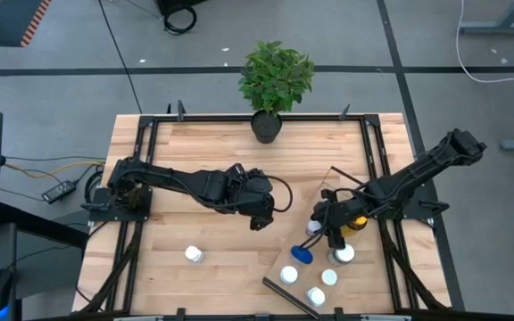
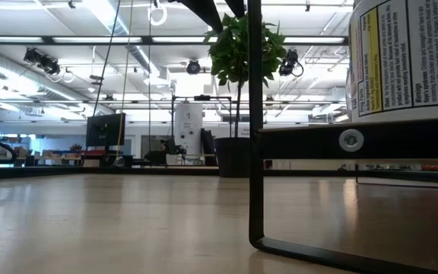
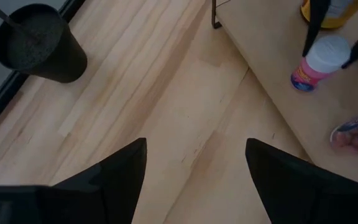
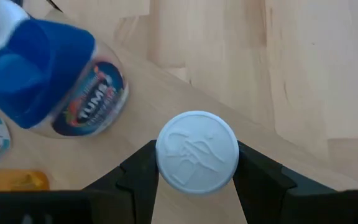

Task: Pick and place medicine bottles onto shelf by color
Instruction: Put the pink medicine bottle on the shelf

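The right gripper (image 4: 197,163) holds a white-capped bottle (image 4: 197,158) tight between its fingers, on the shelf (image 1: 279,259) near the blue-capped bottle (image 4: 48,81). This looks like the placing step. Next it should let go and lift straight up. The left gripper (image 3: 194,165) waits wide open beside the shelf.

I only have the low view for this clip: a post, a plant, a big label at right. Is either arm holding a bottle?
Observer: Yes. The right pincer is shut on a white-capped bottle that stands on the shelf.
Operator: And the left arm?
Observer: The left pincer is open and empty, above the bare tabletop beside the shelf's edge.
Operator: Any bottle off the shelf?
Observer: One lone bottle stands on the tabletop on the left arm's side.
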